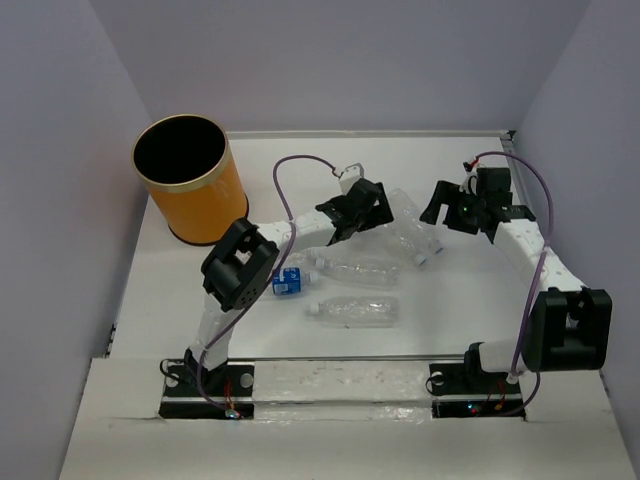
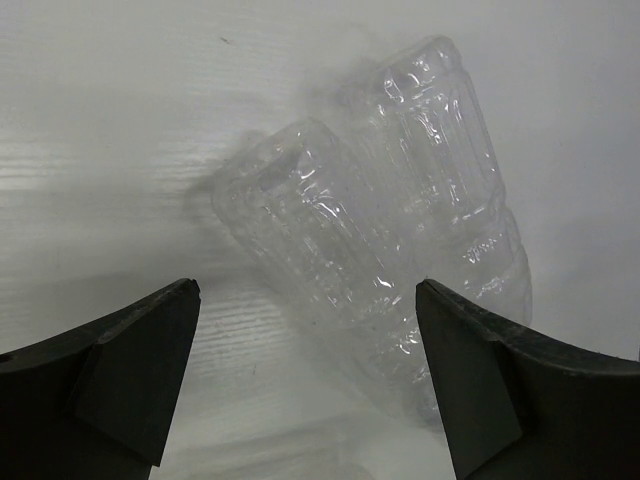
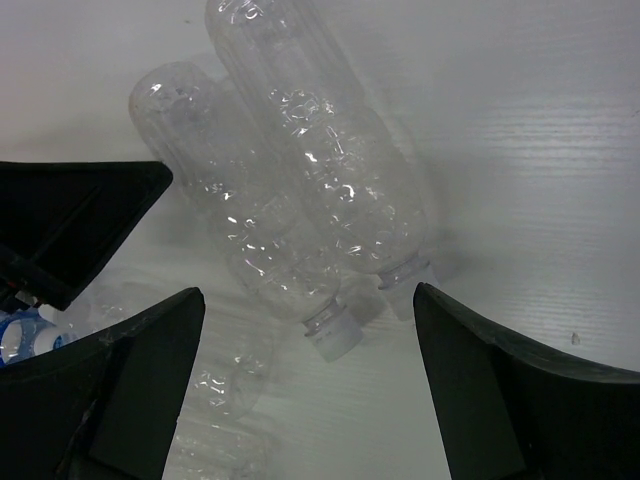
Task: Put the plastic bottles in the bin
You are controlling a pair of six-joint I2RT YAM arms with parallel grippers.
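Observation:
Two clear crinkled plastic bottles (image 1: 410, 232) lie side by side at the middle of the table, caps toward the right arm. My left gripper (image 1: 358, 222) hangs open and empty over their bottom ends; in the left wrist view its gripper (image 2: 305, 290) frames the nearer bottle (image 2: 325, 255). My right gripper (image 1: 448, 210) is open and empty just right of their caps; in the right wrist view its gripper (image 3: 308, 295) frames two white caps (image 3: 335, 338). Another bottle (image 1: 357, 270) and a further one (image 1: 355, 310) lie nearer the front. A blue-labelled bottle (image 1: 288, 282) lies by the left arm. The orange bin (image 1: 190, 190) stands upright at the far left.
Lilac walls close the table on the left, back and right. The left arm's elbow (image 1: 238, 265) hangs between the bin and the bottles. A left finger (image 3: 80, 215) shows in the right wrist view beside the bottles. The blue label (image 3: 18, 335) shows at that view's left edge.

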